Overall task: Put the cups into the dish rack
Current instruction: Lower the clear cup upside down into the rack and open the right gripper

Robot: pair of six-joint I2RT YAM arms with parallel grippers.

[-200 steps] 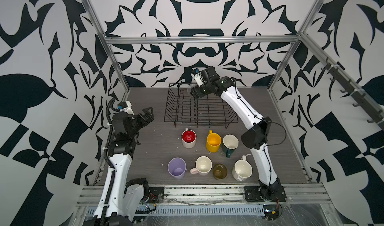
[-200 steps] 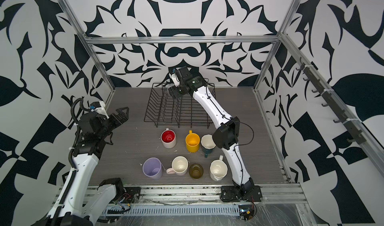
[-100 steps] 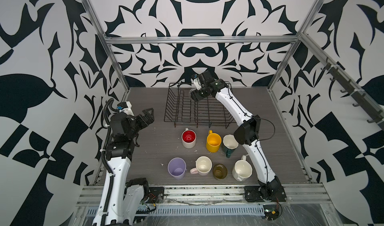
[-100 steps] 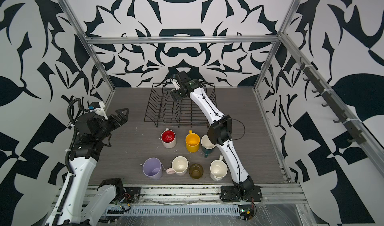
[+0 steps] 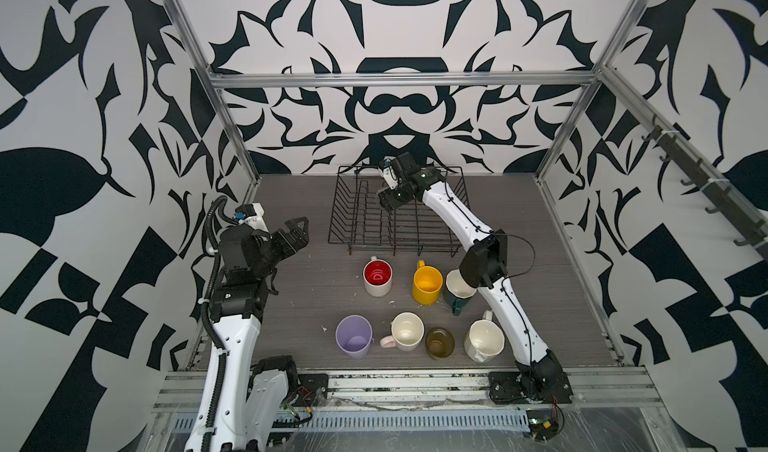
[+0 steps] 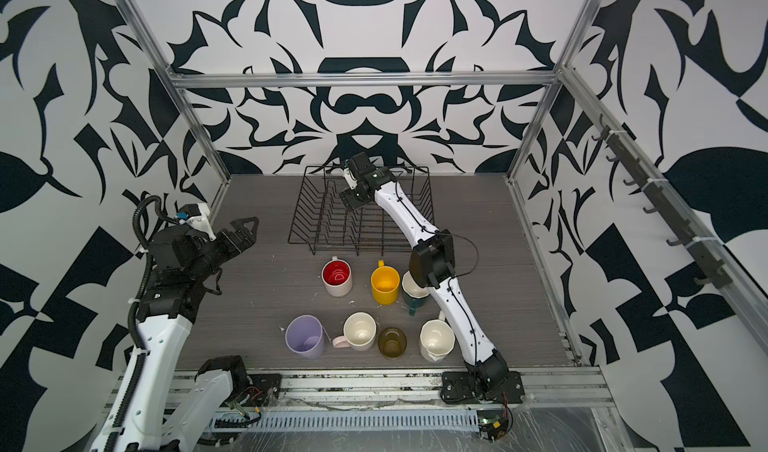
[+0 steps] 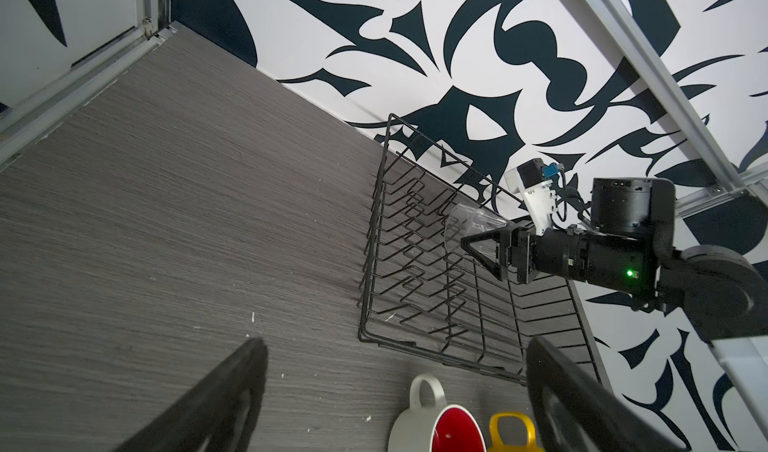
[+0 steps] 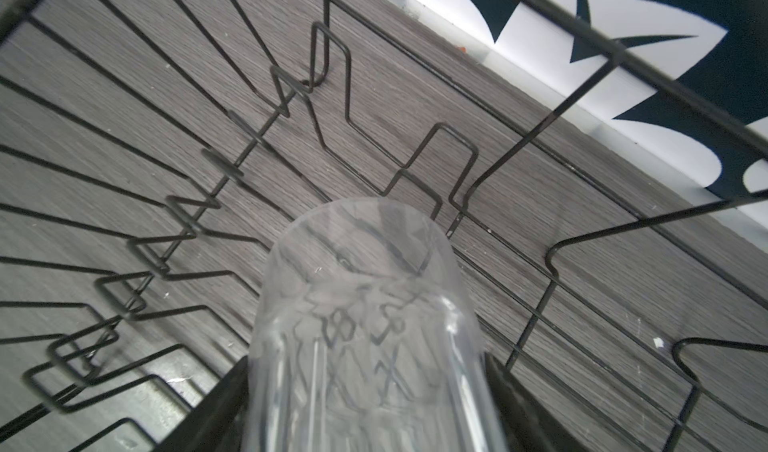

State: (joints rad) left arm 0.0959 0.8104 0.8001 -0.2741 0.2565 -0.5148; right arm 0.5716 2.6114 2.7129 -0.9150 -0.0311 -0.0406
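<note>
Cups stand upright on the grey worktop [image 5: 307,304] in two rows. In the nearest row, left to right, are the lilac tumbler [image 5: 353,336], the cream mug [image 5: 407,331], the olive glass [image 5: 439,342] and the white faceted mug [image 5: 484,341]; the cream mug and the olive glass stand just beside each other. In the row behind are the red-lined white mug [image 5: 377,278], the yellow mug [image 5: 427,284] and the dark green mug [image 5: 457,292], the last partly hidden by the right arm.

The left claw [image 5: 297,233] hovers over the worktop's left side, released and holding nothing.

Farthest back is the dish rack [image 5: 357,221], with no cup resting in it. The right claw [image 5: 387,203] is over its rear half, grasping the clear glass [image 8: 365,325], which is tilted above the dividers. Whether the glass touches the wire cannot be told.
</note>
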